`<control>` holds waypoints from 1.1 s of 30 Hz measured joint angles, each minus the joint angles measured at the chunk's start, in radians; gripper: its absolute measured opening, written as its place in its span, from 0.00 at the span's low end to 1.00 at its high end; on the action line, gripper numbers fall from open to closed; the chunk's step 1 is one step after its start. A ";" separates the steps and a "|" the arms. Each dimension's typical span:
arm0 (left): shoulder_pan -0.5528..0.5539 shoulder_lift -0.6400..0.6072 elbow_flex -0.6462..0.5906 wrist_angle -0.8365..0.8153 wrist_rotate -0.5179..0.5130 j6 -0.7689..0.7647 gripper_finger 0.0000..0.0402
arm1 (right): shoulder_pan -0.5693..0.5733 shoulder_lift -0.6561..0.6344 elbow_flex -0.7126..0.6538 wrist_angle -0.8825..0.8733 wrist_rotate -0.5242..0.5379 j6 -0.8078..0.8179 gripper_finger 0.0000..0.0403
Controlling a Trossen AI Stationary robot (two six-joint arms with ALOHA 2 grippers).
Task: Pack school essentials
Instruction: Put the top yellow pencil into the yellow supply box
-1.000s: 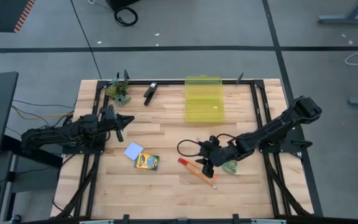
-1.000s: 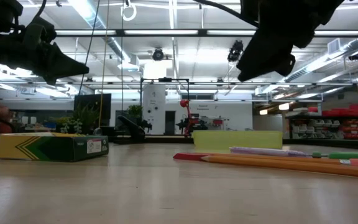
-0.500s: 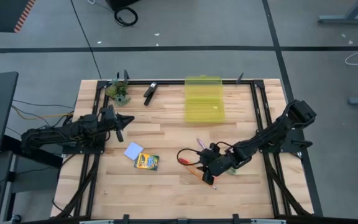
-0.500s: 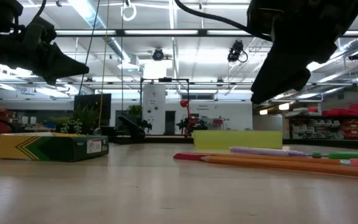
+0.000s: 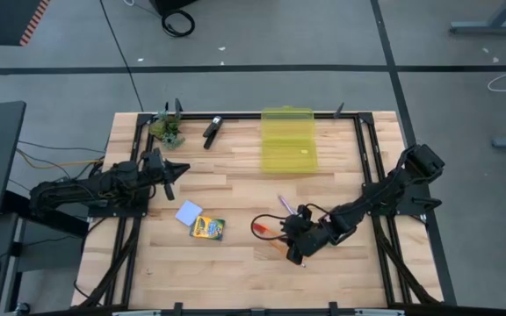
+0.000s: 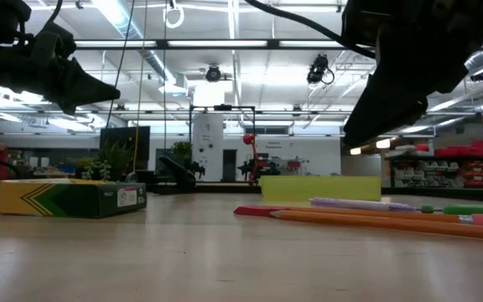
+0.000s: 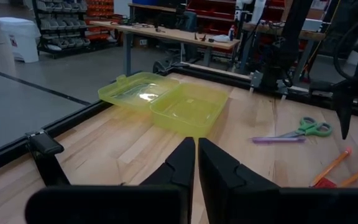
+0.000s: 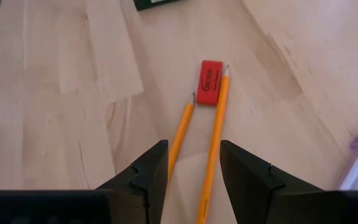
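My right gripper (image 8: 193, 168) is open low over two orange pencils (image 8: 216, 137) that lie side by side on the table. Its fingers stand either side of them, and a small red eraser (image 8: 211, 82) lies at their tips. In the high view it (image 5: 295, 253) is at the near right. A purple pen (image 5: 283, 204) lies just beyond it, and green-handled scissors (image 7: 306, 129) show in the left wrist view. A light-blue pad (image 5: 188, 212) and a crayon box (image 5: 207, 228) lie flat left of centre. My left gripper (image 5: 172, 168) is shut and empty, above the table's left side.
An open yellow-green case (image 5: 288, 140) lies at the far middle. A black clip (image 5: 212, 130) and a small green plant clump (image 5: 167, 130) sit by the far left edge. A black frame (image 5: 365, 158) runs along the table's sides. Bare wood lies between the case and the crayon box.
My right gripper has gone toward the table's near edge and now stands over the pencils. Its arm has drawn off the purple pen, which now shows in the high view. The pencils, pen and crayon box have stayed where they were.
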 joint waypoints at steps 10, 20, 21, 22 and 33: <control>0.000 0.000 0.000 0.000 0.000 0.000 0.07 | -0.004 0.085 0.003 0.000 -0.001 0.005 0.37; 0.000 0.000 0.000 0.000 0.000 0.000 0.08 | -0.044 0.177 0.092 -0.073 -0.027 -0.044 0.33; 0.000 0.000 0.000 0.000 0.000 0.000 0.09 | -0.048 0.185 0.096 -0.081 -0.027 -0.044 0.32; 0.000 0.000 0.000 0.000 0.000 0.000 0.09 | -0.053 0.190 0.099 -0.082 -0.026 -0.045 0.32; 0.000 0.000 0.000 0.000 0.000 0.000 0.06 | -0.060 0.241 0.106 -0.022 0.008 -0.059 0.32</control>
